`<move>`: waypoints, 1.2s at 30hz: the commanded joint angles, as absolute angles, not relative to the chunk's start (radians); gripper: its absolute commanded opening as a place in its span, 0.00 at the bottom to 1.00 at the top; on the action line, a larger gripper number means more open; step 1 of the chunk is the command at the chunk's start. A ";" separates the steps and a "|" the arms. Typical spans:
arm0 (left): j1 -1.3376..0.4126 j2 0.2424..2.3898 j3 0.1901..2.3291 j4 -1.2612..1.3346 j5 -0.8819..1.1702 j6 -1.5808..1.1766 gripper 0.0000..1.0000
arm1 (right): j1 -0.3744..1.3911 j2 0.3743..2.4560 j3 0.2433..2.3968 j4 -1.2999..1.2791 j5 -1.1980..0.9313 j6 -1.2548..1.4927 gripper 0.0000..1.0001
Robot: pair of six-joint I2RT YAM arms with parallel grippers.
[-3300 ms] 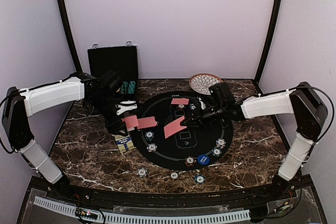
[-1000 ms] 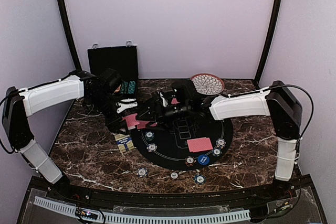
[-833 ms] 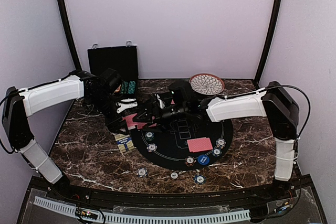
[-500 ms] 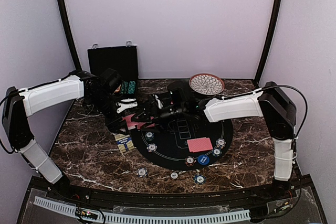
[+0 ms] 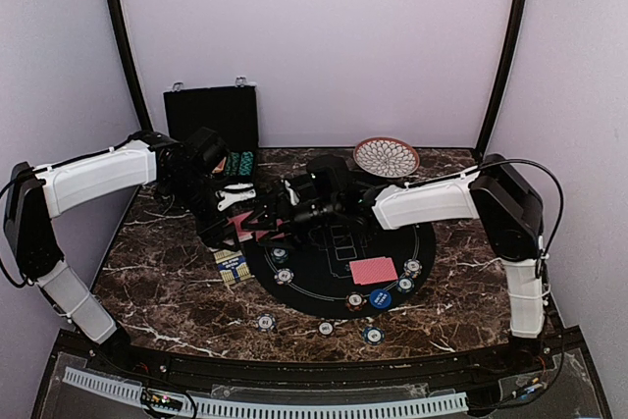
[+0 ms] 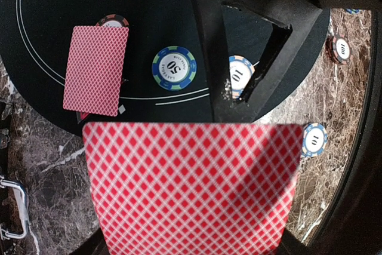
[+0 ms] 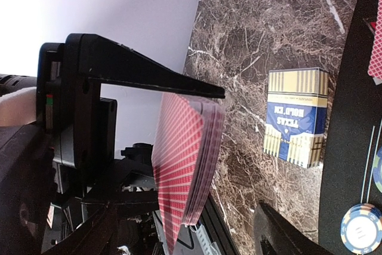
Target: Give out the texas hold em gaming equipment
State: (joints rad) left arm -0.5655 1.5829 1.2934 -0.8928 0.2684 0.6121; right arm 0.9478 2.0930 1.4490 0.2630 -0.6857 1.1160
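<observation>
A deck of red-backed cards point(image 6: 191, 189) fills the lower left wrist view, and my left gripper point(image 6: 191, 234) is shut on it, jaws hidden behind the cards. From above, the deck point(image 5: 245, 226) hangs at the mat's left edge. My right gripper point(image 7: 242, 150) stands open beside the deck point(image 7: 188, 165), its fingers wide apart. More than one card point(image 5: 374, 270) lies face down on the black mat point(image 5: 324, 287). Striped chips point(image 5: 284, 276) and a blue button point(image 5: 381, 298) ring the mat's near side.
A blue and yellow card box point(image 5: 232, 264) lies on the marble left of the mat. The open black case point(image 5: 211, 120) stands at the back left, the patterned plate point(image 5: 386, 156) at the back. Three chips point(image 5: 325, 328) sit on the marble near the front edge.
My right arm has reached further left across the mat, bringing its open fingers up to the deck. The left arm and the deck have stayed put.
</observation>
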 commanded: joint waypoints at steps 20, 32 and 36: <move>-0.568 1.549 1.319 -0.926 0.287 0.611 0.12 | 0.934 2.206 1.525 0.400 -0.685 1.194 0.76; -0.567 1.543 1.335 -0.927 0.314 0.606 0.12 | 0.921 2.222 1.483 0.595 -0.707 1.336 0.75; -0.568 1.534 1.331 -0.926 0.322 0.619 0.12 | 0.919 2.254 1.539 0.575 -0.725 1.348 0.74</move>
State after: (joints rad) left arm -0.5652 1.5826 1.3060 -0.9081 0.2836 0.5999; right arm 0.9264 2.2230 1.4750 0.5179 -0.7052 1.3106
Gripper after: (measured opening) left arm 0.686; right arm 0.747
